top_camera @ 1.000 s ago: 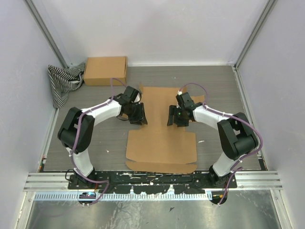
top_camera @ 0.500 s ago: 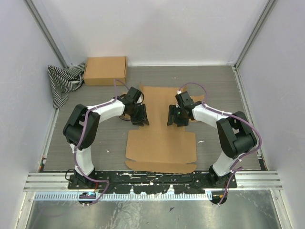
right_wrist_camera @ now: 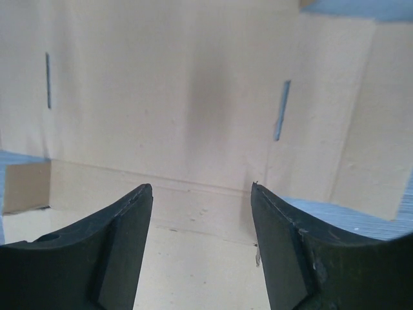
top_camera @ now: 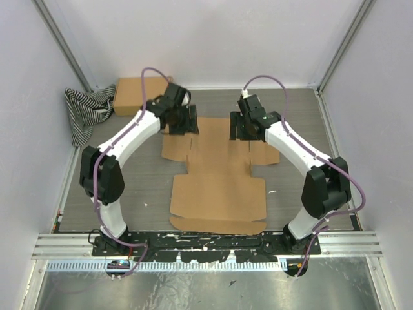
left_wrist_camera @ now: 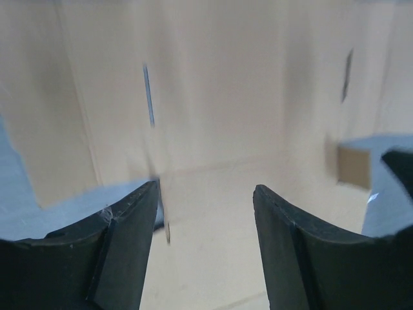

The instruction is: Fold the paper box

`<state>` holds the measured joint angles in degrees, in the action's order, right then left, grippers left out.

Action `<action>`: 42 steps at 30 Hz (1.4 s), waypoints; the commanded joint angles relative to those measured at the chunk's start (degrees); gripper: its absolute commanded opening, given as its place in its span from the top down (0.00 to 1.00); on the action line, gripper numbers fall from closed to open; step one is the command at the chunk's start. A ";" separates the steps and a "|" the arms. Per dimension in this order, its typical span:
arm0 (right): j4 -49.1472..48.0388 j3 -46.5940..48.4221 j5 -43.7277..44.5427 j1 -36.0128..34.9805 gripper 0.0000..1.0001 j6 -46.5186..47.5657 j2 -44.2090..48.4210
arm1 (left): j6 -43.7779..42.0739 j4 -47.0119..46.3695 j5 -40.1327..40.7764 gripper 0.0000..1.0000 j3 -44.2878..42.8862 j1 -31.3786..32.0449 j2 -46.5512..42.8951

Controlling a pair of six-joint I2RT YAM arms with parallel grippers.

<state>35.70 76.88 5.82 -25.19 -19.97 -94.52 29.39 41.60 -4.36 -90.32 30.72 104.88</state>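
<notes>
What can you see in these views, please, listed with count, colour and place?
paper box: one, brown, an unfolded sheet lying at the table's middle
cardboard box: one, brown, fully formed, far left corner, partly behind the left arm
striped cloth: one, black and white, bunched at the left wall beside the cardboard box
table: one, grey wood grain
metal rail: one, silver, along the near edge
left arm: one, white and black with a purple cable, reaching to the sheet's far left
right arm: one, same colours, reaching to the sheet's far right
left gripper: one, black, open over the sheet
right gripper: one, black, open over the sheet
</notes>
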 commanded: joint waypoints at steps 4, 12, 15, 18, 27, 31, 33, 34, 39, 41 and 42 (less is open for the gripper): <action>4.64 2.50 5.75 3.67 0.32 2.19 7.30 | -6.08 12.84 4.02 0.35 -26.37 -5.57 14.89; 4.38 -2.59 3.27 6.30 0.32 2.58 12.83 | -7.92 23.20 4.81 0.39 -54.83 -7.11 35.83; 4.13 -4.04 2.78 6.78 0.32 2.56 13.84 | -7.03 21.02 4.73 0.40 -55.20 -7.64 37.69; 3.79 -5.17 1.78 7.21 0.31 2.65 14.18 | -5.59 17.70 4.39 0.43 -52.55 -8.13 38.01; 3.15 -6.01 0.70 7.95 0.31 3.22 13.50 | -4.60 12.89 4.40 0.46 -52.82 -8.31 40.64; 2.84 -5.96 0.28 8.25 0.31 3.42 13.35 | -4.07 12.57 4.30 0.47 -55.14 -8.41 42.86; 2.62 -6.06 0.01 8.38 0.32 3.53 13.19 | -3.66 11.75 4.12 0.48 -55.10 -8.59 43.47; 2.54 -6.14 -0.21 8.46 0.31 3.53 13.07 | -3.45 11.43 3.81 0.49 -55.13 -8.65 43.69; 2.03 -5.98 -0.96 8.53 0.32 3.62 12.20 | -2.25 9.86 3.08 0.62 -55.09 -9.07 44.88; 1.87 -5.87 -1.15 8.56 0.32 3.54 11.88 | -2.23 8.87 2.75 0.83 -54.77 -9.14 44.81; 1.83 -5.77 -1.16 8.60 0.32 3.47 11.64 | -2.27 8.32 2.62 0.93 -54.48 -9.18 44.58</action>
<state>40.32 70.26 5.58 -16.86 -16.95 -82.65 26.68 53.34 -0.62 -143.55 22.11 149.60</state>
